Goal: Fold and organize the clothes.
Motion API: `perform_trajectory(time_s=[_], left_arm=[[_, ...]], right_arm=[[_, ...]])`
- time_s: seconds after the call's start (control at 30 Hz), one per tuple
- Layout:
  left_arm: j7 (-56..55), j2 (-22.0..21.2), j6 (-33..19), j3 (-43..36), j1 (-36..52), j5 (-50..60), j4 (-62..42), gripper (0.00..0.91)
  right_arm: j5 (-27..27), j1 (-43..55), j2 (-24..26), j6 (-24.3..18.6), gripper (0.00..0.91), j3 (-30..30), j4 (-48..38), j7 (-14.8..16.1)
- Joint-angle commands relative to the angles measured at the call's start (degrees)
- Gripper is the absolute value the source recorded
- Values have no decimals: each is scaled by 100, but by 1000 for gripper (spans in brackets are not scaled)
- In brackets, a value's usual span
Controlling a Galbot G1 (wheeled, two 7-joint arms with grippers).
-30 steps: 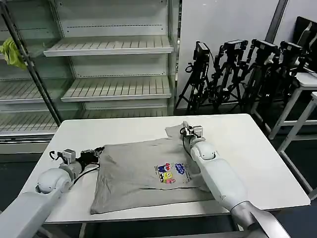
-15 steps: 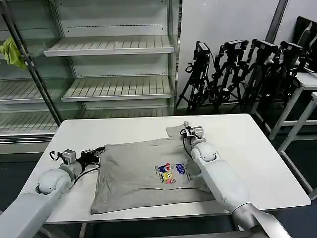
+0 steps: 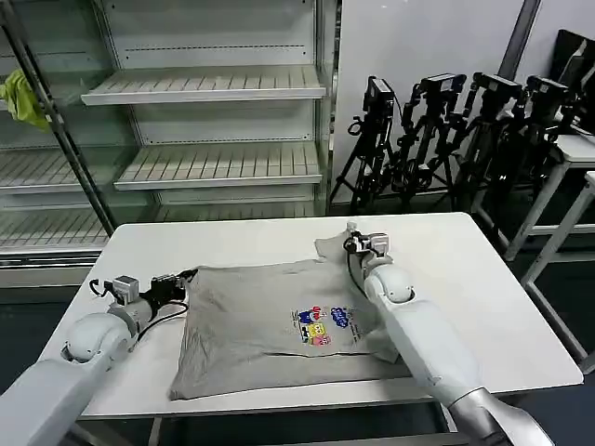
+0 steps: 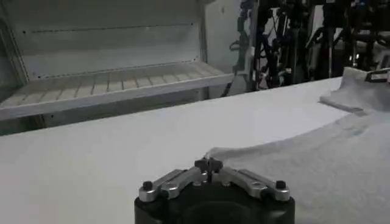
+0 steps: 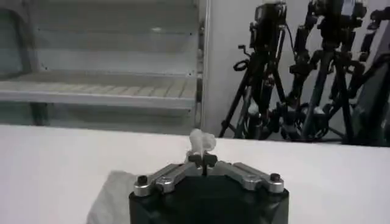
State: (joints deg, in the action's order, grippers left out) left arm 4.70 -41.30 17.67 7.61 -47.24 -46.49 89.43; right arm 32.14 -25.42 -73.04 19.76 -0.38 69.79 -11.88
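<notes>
The light grey T-shirt point(image 3: 270, 325) lies spread on the white table point(image 3: 483, 279), its cartoon print point(image 3: 321, 323) facing up. My left gripper point(image 3: 173, 282) sits at the shirt's left edge, shut on a pinch of the grey fabric point(image 4: 274, 161). At the shirt's far right corner my right gripper point(image 3: 350, 243) is shut on a small bunch of cloth point(image 5: 201, 141), and the sleeve point(image 3: 330, 246) lies folded beneath it. In the left wrist view that sleeve point(image 4: 359, 91) shows far off on the table.
Metal shelving point(image 3: 204, 88) stands behind the table, with a yellow-green cloth point(image 3: 23, 98) hanging at its left. Black tripods point(image 3: 446, 130) crowd the back right. Bare tabletop lies to the right of the shirt and along the far edge.
My right gripper has risen a little, drawing the shirt's corner with it. The left gripper has held its pinch and barely shifted.
</notes>
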Motion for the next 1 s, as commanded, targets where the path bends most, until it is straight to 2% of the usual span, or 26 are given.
perform_trajectory(time_s=[0.03, 0.3, 0.63, 0.83, 1.0], left_arm=[[-3, 92, 11, 129, -195, -25, 280, 40], [-78, 468, 127, 642, -799, -260, 944, 40], [-24, 1060, 141, 1957, -2167, -518, 1797, 40], [-19, 1168, 143, 2439, -2900, -550, 2137, 40], [-25, 1166, 151, 2434, -3038, -513, 2310, 40]], right_arm=[[296, -247, 366, 72, 0, 0, 996, -49], [563, -943, 954, 173, 0, 91, 2088, -128], [797, -1910, 1849, 251, 0, 800, 3310, -160], [887, -2441, 2253, 254, 0, 1247, 3830, -146], [908, -2899, 2428, 254, 0, 1501, 4184, -127]])
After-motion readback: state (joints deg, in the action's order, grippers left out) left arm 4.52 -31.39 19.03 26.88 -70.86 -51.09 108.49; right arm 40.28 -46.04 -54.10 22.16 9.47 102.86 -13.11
